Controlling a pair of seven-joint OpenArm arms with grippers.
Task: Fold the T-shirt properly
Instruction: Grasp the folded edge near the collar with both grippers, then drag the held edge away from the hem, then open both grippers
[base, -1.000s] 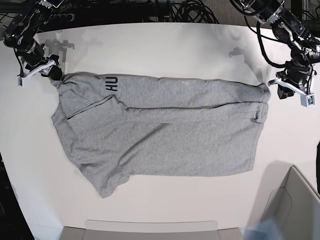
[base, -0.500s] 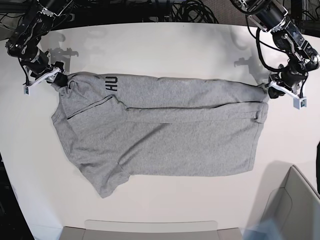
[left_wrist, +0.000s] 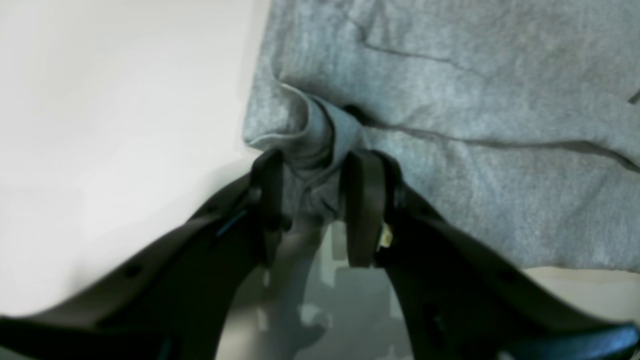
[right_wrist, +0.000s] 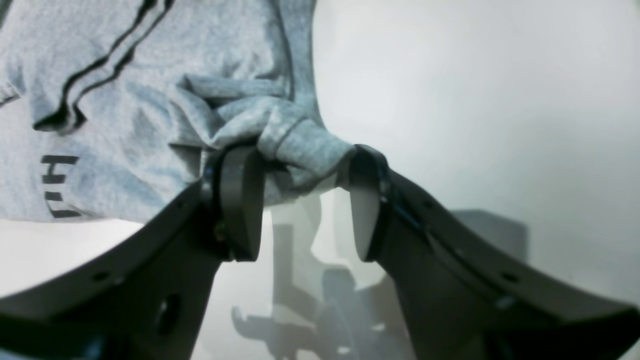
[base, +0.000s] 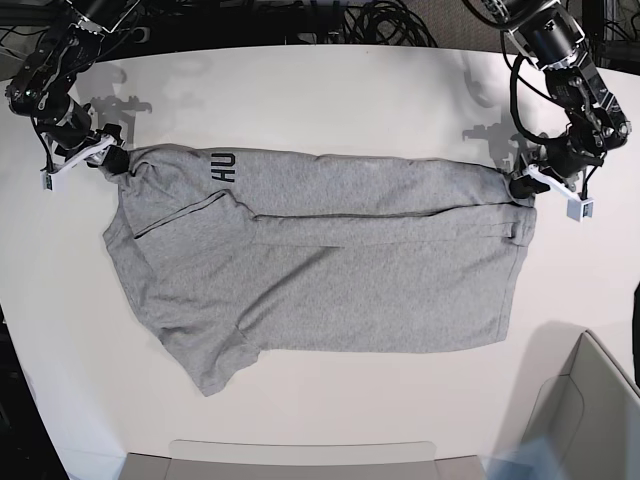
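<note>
Left wrist view: left gripper (left_wrist: 314, 212) at a bunched corner of the heather-grey T-shirt (left_wrist: 450, 115); cloth sits between the jaws, but whether they clench it or have slackened cannot be told. White worktop (left_wrist: 110, 100) bare beside the fabric.

Right wrist view: right gripper (right_wrist: 306, 200) with its jaws part open around a rolled wad of the shirt's edge; dark block letters show at lower left.

Base view: T-shirt spread lengthwise across the white worktop (base: 330, 90), its far long edge turned over onto the body, one sleeve splayed toward the near side. Judged progress: first lengthwise fold laid, near side and cross folds outstanding. Grey box (base: 590, 410) at the near corner, a grey tray edge (base: 300, 455) along the near side, black cables (base: 390, 25) beyond the far edge.
</note>
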